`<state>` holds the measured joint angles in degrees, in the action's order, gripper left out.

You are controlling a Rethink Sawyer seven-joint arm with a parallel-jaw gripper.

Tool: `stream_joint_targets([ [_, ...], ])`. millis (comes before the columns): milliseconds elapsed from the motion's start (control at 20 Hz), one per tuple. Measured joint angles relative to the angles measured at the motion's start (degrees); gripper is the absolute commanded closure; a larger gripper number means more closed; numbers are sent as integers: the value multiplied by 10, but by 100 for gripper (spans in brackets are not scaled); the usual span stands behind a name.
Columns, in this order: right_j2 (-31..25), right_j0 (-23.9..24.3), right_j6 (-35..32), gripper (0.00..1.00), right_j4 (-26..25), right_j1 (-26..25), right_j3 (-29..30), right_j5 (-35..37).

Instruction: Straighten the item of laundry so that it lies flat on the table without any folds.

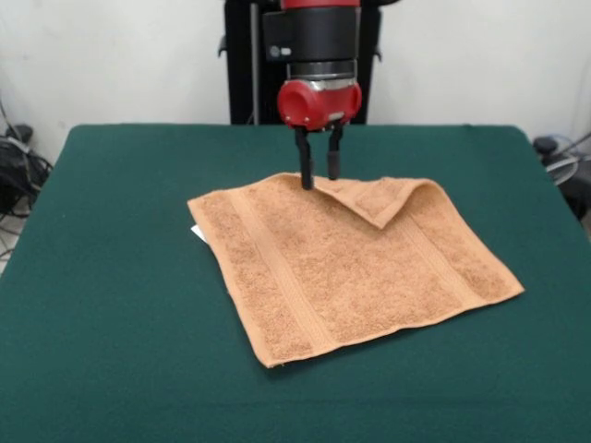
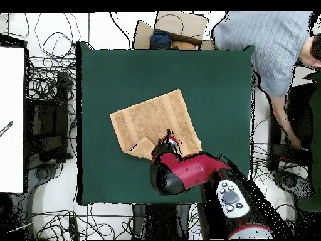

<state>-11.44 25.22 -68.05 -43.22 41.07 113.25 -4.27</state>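
The orange-tan towel [image 1: 342, 263] lies on the green table [image 1: 111, 277], turned at an angle. Its far right corner [image 1: 383, 198] is folded over onto the towel in a triangular flap; the other corners lie flat. Woven bands run near the left and right edges, and a small white tag [image 1: 196, 233] pokes out at the left edge. My gripper [image 1: 319, 175] slants down at the towel's far edge, beside the tip of the flap, open with a narrow gap and holding nothing. In the overhead view the towel [image 2: 153, 116] shows with the gripper [image 2: 168, 139] at its lower edge.
A person [image 2: 276, 44] in a grey shirt stands at the table's corner in the overhead view, reaching down off the table. Cables and boxes [image 2: 50, 113] lie on the floor around the table [image 2: 213, 81]. My red arm [image 2: 188, 172] overhangs the table's far edge.
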Motion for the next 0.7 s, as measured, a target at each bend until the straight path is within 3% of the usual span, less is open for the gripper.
stream_joint_targets([
  [400, 72, -62, 0, 0, 0, -53, -30, -118],
  [700, 102, -75, 0, 0, 0, -80, -38, -146],
])
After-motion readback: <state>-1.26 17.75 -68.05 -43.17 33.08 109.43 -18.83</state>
